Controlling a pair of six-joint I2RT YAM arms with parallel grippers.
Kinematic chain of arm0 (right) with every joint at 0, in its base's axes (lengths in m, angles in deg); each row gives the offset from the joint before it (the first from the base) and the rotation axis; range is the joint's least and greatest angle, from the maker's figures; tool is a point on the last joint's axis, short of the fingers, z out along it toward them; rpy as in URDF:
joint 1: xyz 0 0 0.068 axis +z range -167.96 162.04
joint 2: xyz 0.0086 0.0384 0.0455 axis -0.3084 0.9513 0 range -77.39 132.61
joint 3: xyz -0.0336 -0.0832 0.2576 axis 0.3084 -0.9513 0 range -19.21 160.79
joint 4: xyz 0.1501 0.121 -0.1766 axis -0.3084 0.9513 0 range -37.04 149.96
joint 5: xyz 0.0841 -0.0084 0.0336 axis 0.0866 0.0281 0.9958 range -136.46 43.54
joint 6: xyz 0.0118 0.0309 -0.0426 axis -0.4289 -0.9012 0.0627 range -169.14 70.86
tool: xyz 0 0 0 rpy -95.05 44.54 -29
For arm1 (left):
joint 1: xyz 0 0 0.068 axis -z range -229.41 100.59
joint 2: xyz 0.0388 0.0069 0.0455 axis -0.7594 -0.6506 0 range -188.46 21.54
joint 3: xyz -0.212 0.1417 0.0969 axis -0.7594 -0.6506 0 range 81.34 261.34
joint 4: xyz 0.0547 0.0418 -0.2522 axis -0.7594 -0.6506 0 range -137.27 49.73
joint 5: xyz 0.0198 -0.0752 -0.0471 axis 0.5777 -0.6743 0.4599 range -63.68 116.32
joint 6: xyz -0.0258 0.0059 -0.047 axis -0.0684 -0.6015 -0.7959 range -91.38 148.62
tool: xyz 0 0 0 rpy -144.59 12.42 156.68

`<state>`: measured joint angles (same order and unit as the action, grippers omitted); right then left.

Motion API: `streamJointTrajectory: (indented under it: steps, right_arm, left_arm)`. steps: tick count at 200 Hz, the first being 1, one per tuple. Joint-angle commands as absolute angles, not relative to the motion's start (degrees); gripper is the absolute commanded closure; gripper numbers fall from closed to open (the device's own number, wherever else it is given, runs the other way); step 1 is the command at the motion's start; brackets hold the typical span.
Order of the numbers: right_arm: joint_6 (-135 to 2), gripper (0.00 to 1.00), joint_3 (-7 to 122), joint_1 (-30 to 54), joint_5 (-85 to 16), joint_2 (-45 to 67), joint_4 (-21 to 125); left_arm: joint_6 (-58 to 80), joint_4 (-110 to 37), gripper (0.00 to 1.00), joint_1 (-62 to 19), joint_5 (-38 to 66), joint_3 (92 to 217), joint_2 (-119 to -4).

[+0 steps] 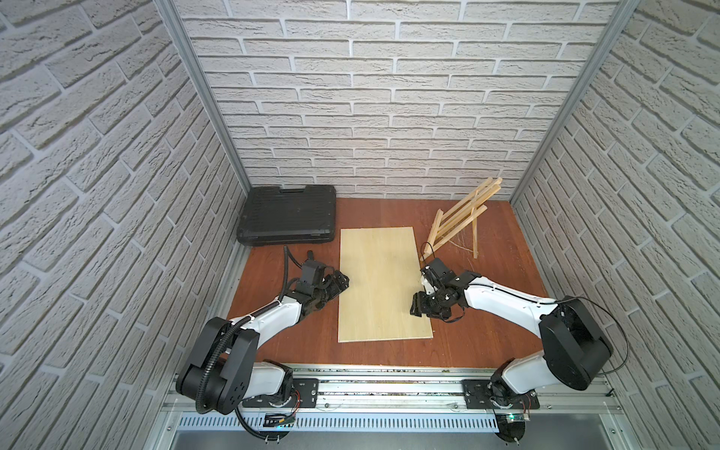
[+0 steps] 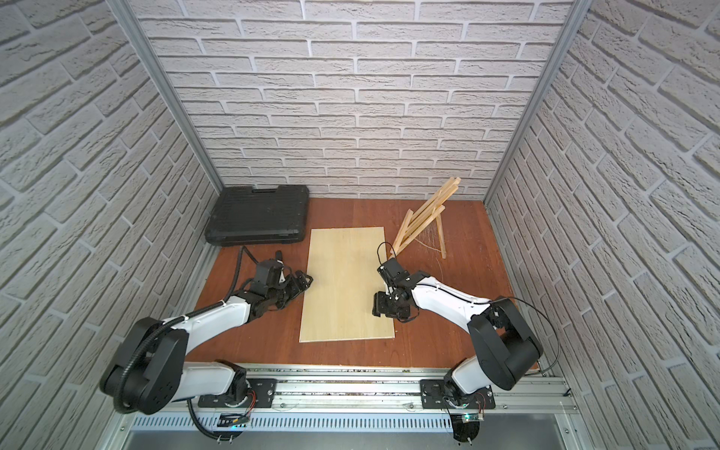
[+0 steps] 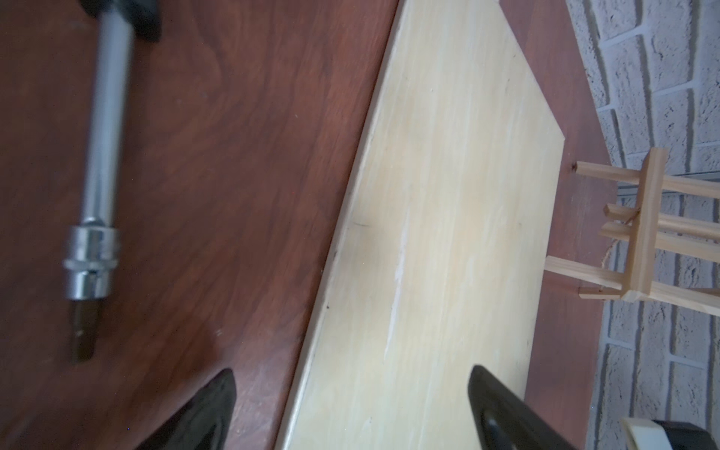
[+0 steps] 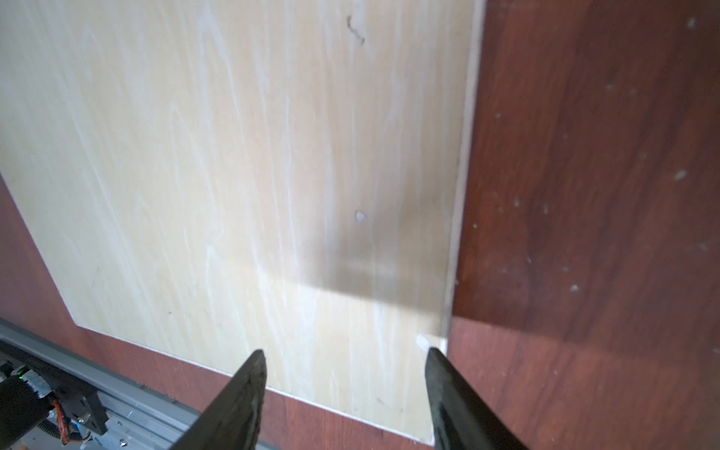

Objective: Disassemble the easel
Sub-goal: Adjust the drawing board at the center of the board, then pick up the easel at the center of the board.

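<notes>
Closest to the lens, the right gripper (image 4: 346, 352) hangs with its black fingers spread and nothing between them, over the right edge of the large flat pale plywood board (image 1: 378, 284), by its near right corner. At the board's left edge the left gripper (image 3: 352, 372) is open wider and also empty.

Both are well apart from the small light-wood easel of thin slats (image 1: 456, 222). It stands toward the far right corner of the reddish-brown bench (image 1: 487, 311), just past the board's far right corner, and leans back on its single rear leg.

It looks very light, so a sideways push would probably skid or tip it. The slats seem stiff along their length but brittle, and the small joints could split under a hard squeeze. Its thin cord hangs loose and may snag.

The safest hold is likely on an outer upright right beside a crossbar, where the wood is doubled. One gripper could steady it there while the other takes the rear leg close to its hinge.
</notes>
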<state>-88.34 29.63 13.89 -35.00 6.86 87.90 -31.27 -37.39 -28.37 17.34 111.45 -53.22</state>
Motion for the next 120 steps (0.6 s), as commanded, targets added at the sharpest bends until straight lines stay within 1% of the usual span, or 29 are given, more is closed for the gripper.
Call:
streamJointTrajectory:
  steps: [1, 16, 31, 56, 89, 120]
  right_arm:
    - [-89.43, 0.35, 30.06, 14.47, -35.38, 1.57, 90.74]
    - [-89.16, 0.34, 31.85, 14.51, -36.94, -2.5, 93.45]
    - [-89.13, 0.35, 34.36, 14.47, -40.27, -7.35, 97.21]
    - [-89.71, 0.35, 40.16, 14.38, -48.44, -15.45, 103.41]
    - [-91.1, 0.38, 46.58, 14.28, -63.17, -24.46, 108.25]
    - [-90.83, 0.4, 49.39, 13.62, -74.93, -30.62, 108.83]
  left_arm:
    - [-29.25, -40.53, 0.07, -28.52, 20.15, 114.28, -49.31]
    - [-28.43, -42.37, 0.07, -27.38, 23.28, 116.01, -45.83]
    - [-26.72, -43.2, 0.07, -24.19, 27.05, 118.77, -43.26]
    - [-23.08, -42.44, 0.07, -17.98, 32.18, 124.96, -43.08]
    - [-18.21, -36.27, 0.07, -10.87, 35.42, 132.74, -49.21]
    - [-14.45, -32.28, 0.08, -7.21, 34.71, 141.1, -60.45]
